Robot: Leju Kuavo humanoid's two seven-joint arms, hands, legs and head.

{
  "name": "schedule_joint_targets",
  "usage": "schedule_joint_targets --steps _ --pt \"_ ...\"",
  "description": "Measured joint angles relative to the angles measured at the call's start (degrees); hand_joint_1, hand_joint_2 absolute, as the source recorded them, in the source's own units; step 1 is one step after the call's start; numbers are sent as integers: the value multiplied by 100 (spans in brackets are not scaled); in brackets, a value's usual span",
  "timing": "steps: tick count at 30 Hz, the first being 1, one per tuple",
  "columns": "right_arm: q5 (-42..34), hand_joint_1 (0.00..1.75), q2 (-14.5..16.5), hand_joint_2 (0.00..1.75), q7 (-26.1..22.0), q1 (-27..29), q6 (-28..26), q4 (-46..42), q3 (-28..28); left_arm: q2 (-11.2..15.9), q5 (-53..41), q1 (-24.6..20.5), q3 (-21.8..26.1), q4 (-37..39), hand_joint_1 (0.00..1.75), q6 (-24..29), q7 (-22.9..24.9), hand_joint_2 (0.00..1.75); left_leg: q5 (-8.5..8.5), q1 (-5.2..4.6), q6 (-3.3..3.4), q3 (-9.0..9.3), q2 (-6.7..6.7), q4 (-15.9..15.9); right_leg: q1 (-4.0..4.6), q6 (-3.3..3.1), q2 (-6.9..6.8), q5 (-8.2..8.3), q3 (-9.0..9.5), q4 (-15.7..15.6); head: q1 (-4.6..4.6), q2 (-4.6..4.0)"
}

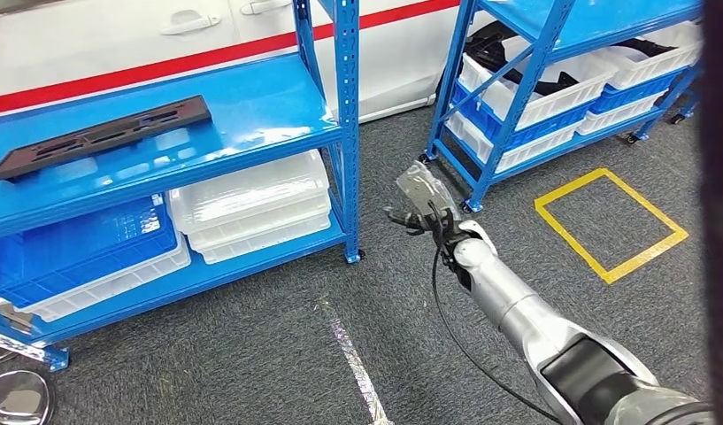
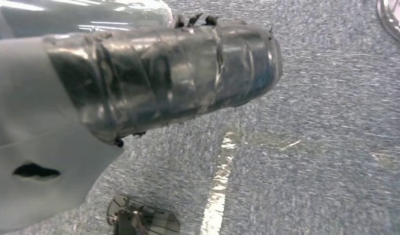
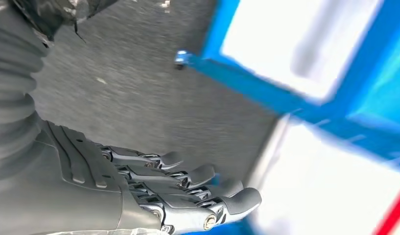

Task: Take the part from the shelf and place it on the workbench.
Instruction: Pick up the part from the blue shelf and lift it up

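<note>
I see the part [image 1: 101, 137], a long flat black piece with slots, lying on the upper deck of the blue shelf [image 1: 251, 106] to my left, angled across the deck and touching nothing else. No robot hand is near it.

Under that deck, on the shelf's lower level, sit a blue crate [image 1: 79, 248] on a white one, and beside them a stack of clear white bins [image 1: 251, 208].

My right robot hand [image 1: 421, 205] hangs out over the grey carpet [image 1: 251, 345] in front of me, between the two racks, well apart from the part. From the right wrist camera its dark fingers [image 3: 198, 175] reach out side by side, slightly bent, with nothing in them, so I read it as released. A blue frame post and pale bins blur past behind them.

My left robot hand [image 2: 153, 73] shows from the left wrist camera as a taped, shiny wrapped shape above the carpet; I cannot tell whether its fingers are spread or clenched.

A second blue rack [image 1: 552, 53] stands to the right, carrying white bins [image 1: 539, 84] with dark items inside. A square of yellow tape [image 1: 610, 223] marks the floor near it, and a worn silver stripe [image 1: 353, 354] runs along the carpet toward me. A white vehicle with a red band [image 1: 163, 66] stands behind the shelf.
</note>
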Motion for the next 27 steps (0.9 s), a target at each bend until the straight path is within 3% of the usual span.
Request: schedule_joint_targets --steps 27 --pt "3267 0 823 175 635 -2921 1642 -1641 3164 -31 170 -285 -740 3 0 -11 -214 0 3 1 -1 -9 -6 0 2 0 -6 0 -8 1 0 -1"
